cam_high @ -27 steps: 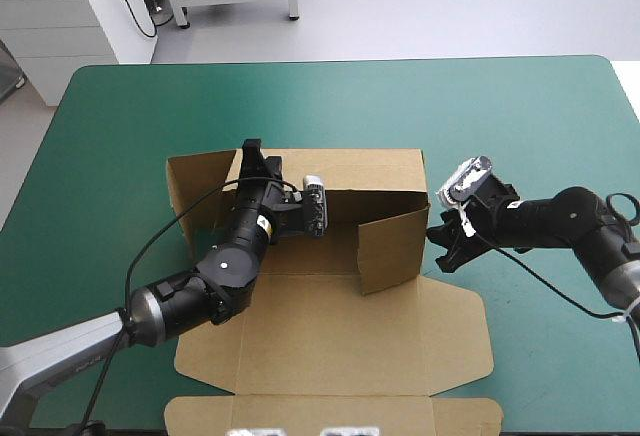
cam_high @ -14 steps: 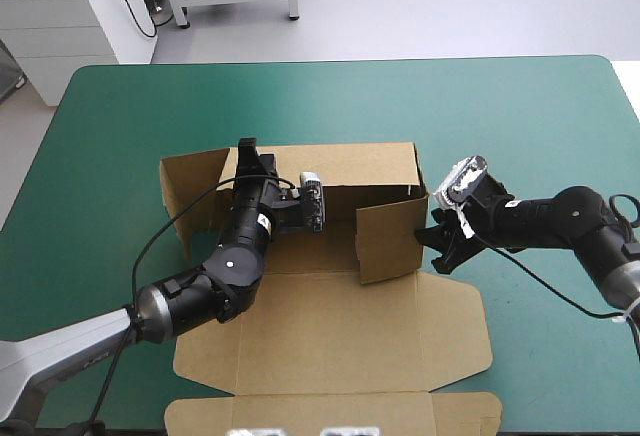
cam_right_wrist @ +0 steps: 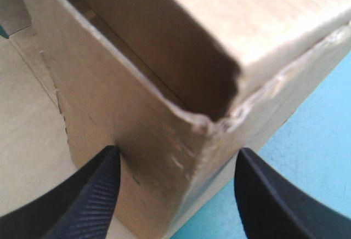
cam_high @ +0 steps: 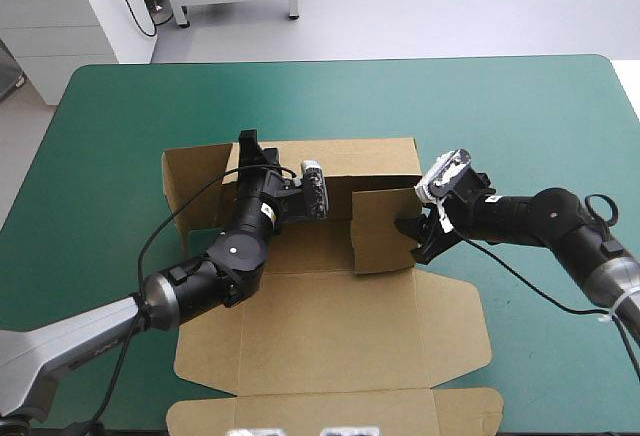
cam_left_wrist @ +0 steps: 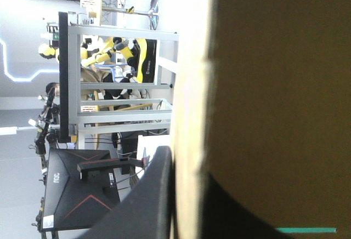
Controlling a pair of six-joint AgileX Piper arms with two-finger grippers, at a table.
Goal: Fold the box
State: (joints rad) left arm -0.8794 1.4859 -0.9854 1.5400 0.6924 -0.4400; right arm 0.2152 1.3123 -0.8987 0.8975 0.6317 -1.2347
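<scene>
The brown box point(cam_high: 330, 326) lies at mid-table with its lid sheet flat toward the near edge. Its back wall point(cam_high: 365, 161) stands raised, and a left flap point(cam_high: 190, 186) stands up beside it. My left gripper point(cam_high: 249, 148) is shut on the back wall's top edge near its left end. In the left wrist view the board point(cam_left_wrist: 189, 140) runs between the black fingers point(cam_left_wrist: 151, 200). The right side wall point(cam_high: 380, 228) is swung inward. My right gripper point(cam_high: 413, 228) is open against its outer corner. That box corner point(cam_right_wrist: 164, 113) sits between the spread fingertips point(cam_right_wrist: 90, 198).
Teal-green cover point(cam_high: 500, 106) surrounds the box on the far side, left and right. The box's front flap point(cam_high: 330, 411) reaches the table's near edge. A strip of cover point(cam_right_wrist: 307, 135) shows beside the box corner in the right wrist view.
My right gripper has moved left against the right side wall, swinging it further inward. The box and my left gripper have shifted slightly with it.
</scene>
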